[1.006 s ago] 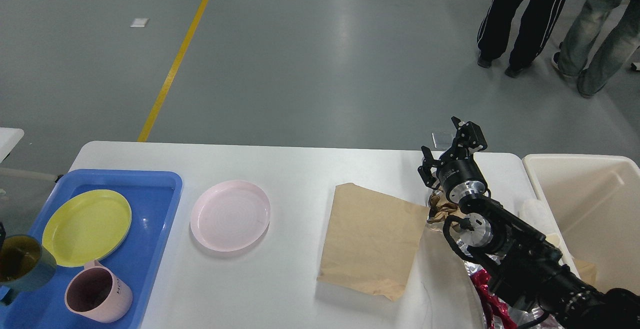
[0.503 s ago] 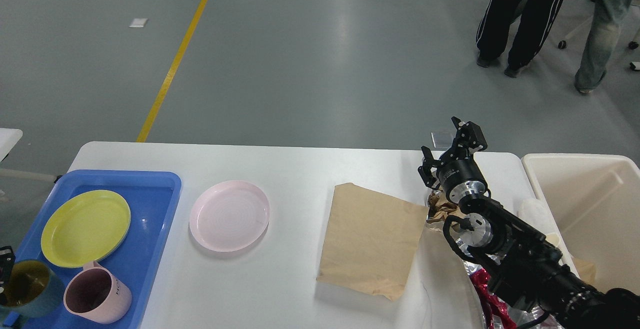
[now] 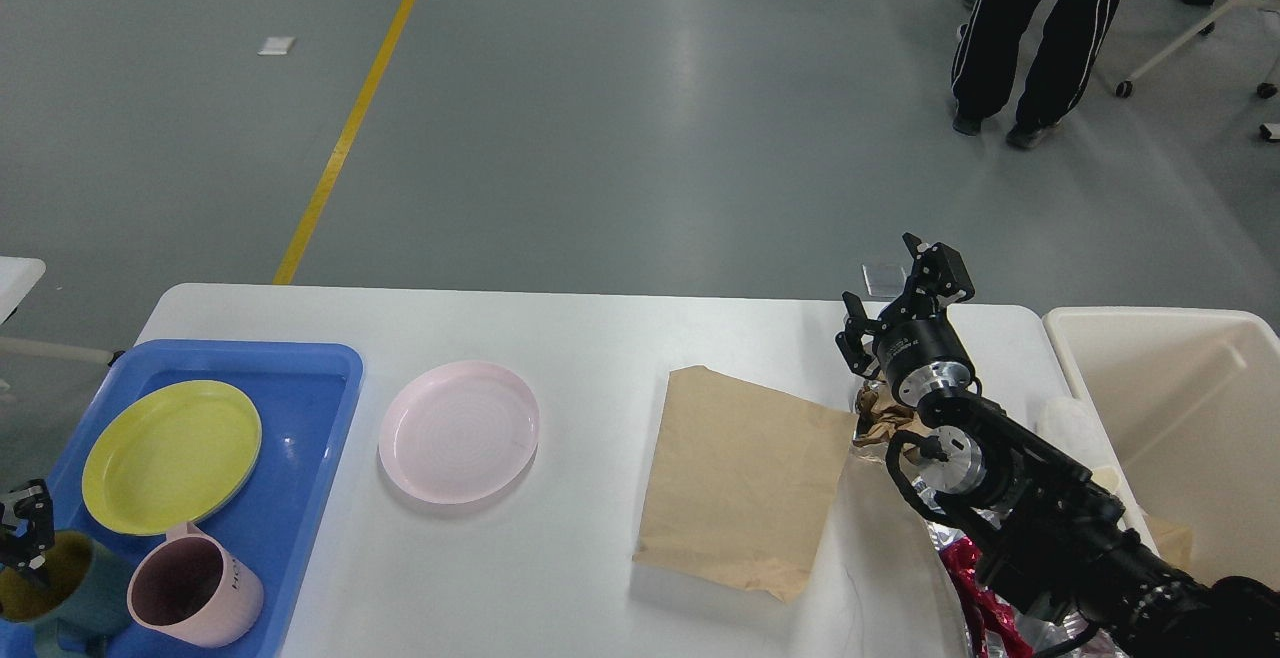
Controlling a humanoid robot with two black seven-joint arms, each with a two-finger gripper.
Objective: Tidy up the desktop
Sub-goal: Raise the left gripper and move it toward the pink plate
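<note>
Black jointed right arm (image 3: 1040, 518) with silver rings, black cable and black jaws.

desktop (image 3: 600, 338): tray (image 3: 310, 368) at left end holds plate (image 3: 170, 453) and two mugs (image 3: 195, 593); second plate (image 3: 458, 430) just right; paper bag (image 3: 745, 473) further right; bin (image 3: 1180, 418) beyond right edge.

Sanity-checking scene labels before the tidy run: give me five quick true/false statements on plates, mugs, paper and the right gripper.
1. The pink plate lies in the blue tray. False: it lies on the desktop, right of the tray.
2. The yellow plate lies in the tray. True.
3. The right gripper holds the brown paper. False: open, empty.
4. The pink mug stands in the tray. True.
5. The cream bin sits left of the tray. False: at the desktop's right end.
</note>
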